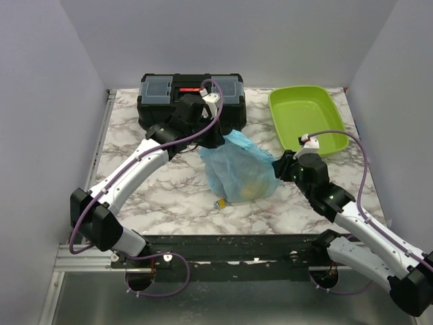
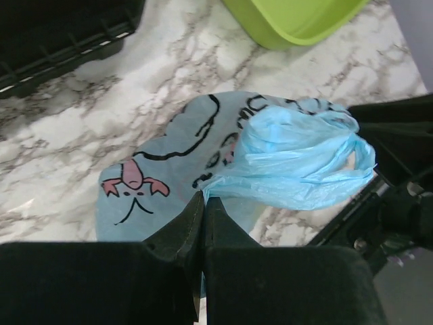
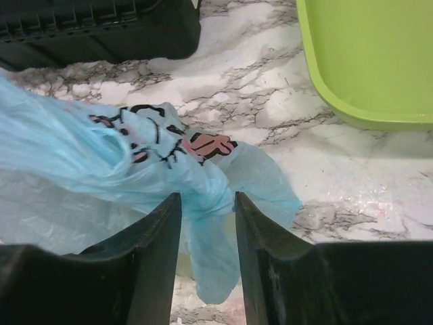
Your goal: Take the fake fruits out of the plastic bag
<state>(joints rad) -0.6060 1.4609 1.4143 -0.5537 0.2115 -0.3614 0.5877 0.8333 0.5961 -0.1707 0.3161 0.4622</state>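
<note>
The plastic bag (image 1: 237, 169), thin crinkled light-blue film printed with black lines and pink marks, sat at the middle of the marbled worktop (image 1: 125, 125), its long axis slanting from back-left to near-right. The left gripper (image 2: 204, 198) had its fingers pressed together on a fold of film at the bag's back end. The right gripper (image 3: 208, 200) had its fingers apart at a twisted bunch at its right end. Of the fake fruits (image 1: 249, 189), only a blurred yellow mass showed through the film.
</note>
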